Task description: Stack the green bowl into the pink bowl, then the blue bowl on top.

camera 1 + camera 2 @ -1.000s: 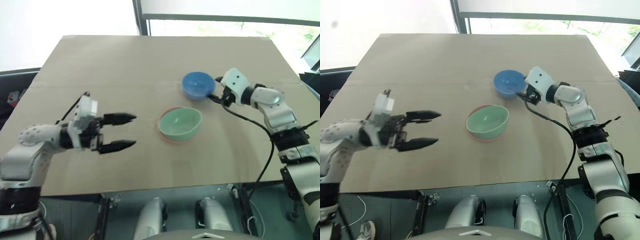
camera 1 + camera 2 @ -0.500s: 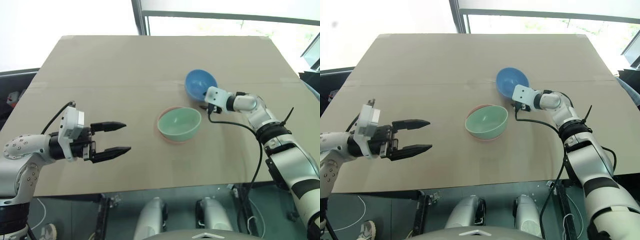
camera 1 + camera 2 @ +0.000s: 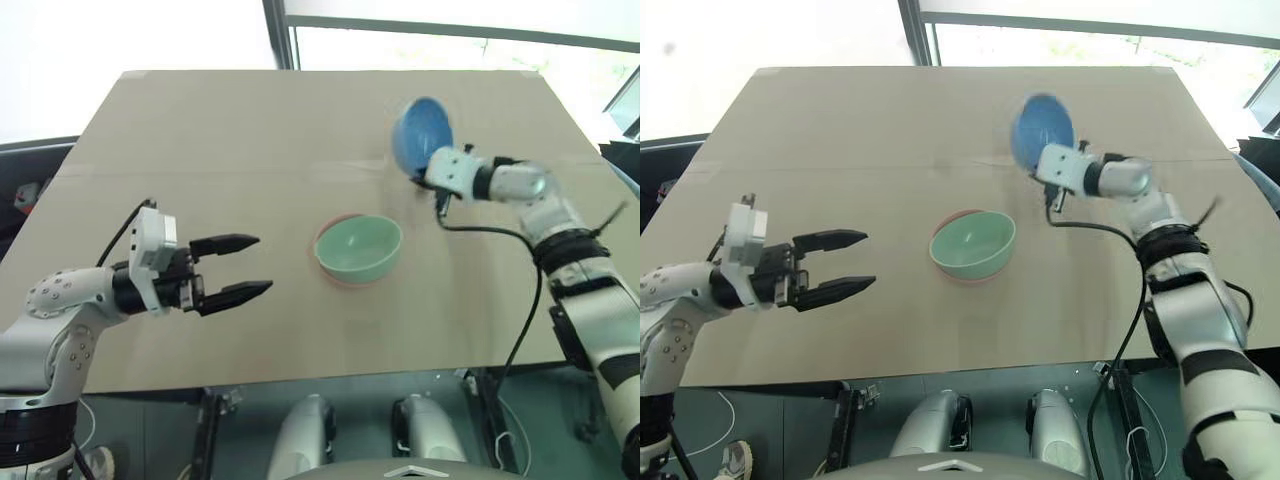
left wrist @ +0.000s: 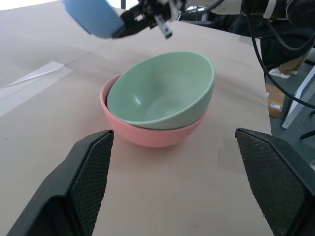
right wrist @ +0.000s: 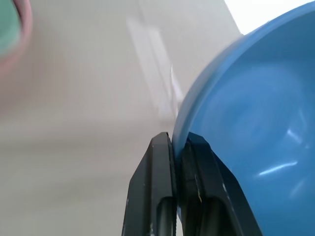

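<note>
My left gripper (image 3: 248, 267) hanging spread wide, near side of pink bowl (image 4: 147, 135), well apart. Green bowl (image 3: 358, 247) nesting tilted inside it. Beyond, my right gripper (image 5: 178, 147) pinching blue bowl (image 3: 421, 135) rim, bowl tipped, off table (image 3: 250, 130).

Blue bowl (image 3: 422, 134): plain medium blue. Green bowl (image 3: 360, 245): pale mint. Pink bowl (image 4: 147, 135): salmon. Table (image 3: 250, 130): tan.

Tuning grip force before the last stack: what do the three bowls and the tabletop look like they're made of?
The blue bowl, green bowl and pink bowl all look like smooth, thin-walled plastic: uniform colour and soft glossy highlights, though the look alone can't confirm it. The table looks like matte brown cardboard or fibreboard, with a taped seam across it.
</note>
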Robot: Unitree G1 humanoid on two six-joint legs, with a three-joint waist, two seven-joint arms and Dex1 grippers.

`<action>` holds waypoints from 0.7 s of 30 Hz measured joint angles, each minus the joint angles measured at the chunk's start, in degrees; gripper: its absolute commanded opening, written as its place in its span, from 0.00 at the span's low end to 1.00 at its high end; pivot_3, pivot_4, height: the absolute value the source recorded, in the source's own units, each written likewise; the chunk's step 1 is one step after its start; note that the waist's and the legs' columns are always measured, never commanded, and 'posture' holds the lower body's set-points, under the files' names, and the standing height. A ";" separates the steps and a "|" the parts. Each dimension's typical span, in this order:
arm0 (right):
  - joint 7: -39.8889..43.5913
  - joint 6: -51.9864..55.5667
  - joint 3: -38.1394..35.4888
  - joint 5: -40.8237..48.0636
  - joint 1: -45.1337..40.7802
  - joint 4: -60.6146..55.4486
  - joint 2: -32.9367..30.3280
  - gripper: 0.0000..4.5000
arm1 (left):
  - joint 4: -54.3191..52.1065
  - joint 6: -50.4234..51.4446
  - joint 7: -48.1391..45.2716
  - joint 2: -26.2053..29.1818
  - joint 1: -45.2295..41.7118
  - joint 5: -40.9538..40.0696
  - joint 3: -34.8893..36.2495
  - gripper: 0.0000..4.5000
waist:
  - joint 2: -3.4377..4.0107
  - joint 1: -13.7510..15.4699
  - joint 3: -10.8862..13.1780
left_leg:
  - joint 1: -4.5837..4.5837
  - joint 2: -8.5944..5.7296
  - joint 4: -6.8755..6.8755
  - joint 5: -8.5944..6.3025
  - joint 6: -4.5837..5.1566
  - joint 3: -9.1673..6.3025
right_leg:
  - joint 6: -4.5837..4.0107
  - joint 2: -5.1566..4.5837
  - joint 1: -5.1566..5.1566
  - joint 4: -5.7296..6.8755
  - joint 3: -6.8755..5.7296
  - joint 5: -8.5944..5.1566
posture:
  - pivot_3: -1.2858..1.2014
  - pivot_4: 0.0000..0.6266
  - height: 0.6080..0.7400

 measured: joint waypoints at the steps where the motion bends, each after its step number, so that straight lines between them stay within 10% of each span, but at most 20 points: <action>1: 2.73 5.93 -0.34 4.16 2.54 -8.69 -1.89 0.02 | 0.29 -0.02 -0.03 0.00 -0.15 0.04 -0.17 0.93 | 0.04 0.22 0.02 | 0.01 -0.01 -0.01 0.00 0.00 0.00 | 0.00 -0.01 0.00 0.00 -0.01 0.00 | 0.52 0.24 1.00; 6: 7.76 31.02 -1.12 17.68 8.94 -41.89 -9.85 0.02 | 2.44 -0.51 -0.43 -0.42 -1.68 0.20 -1.62 0.93 | -0.01 1.00 -0.01 | 0.10 -0.02 0.11 -0.01 0.02 0.04 | 0.00 -0.03 0.04 0.00 0.01 0.00 | 0.52 0.24 1.00; 14: 4.87 35.33 8.77 11.29 11.49 -47.71 -6.26 0.02 | 5.07 -1.56 -1.52 -0.78 -4.71 1.27 -3.99 0.93 | -0.20 1.08 -0.12 | 0.11 -0.06 0.21 0.00 0.01 0.06 | -0.02 -0.04 -0.08 0.20 0.10 0.01 | 0.52 0.24 1.00; 21: 8.19 36.81 10.75 9.45 11.11 -47.82 -8.91 0.53 | 5.13 -1.97 -1.59 -0.78 -4.64 1.31 -4.01 0.93 | -0.21 1.47 -0.12 | -0.06 -0.11 0.13 -0.03 0.06 0.02 | -0.01 -0.05 -0.06 0.09 0.00 0.01 | 0.52 0.24 1.00</action>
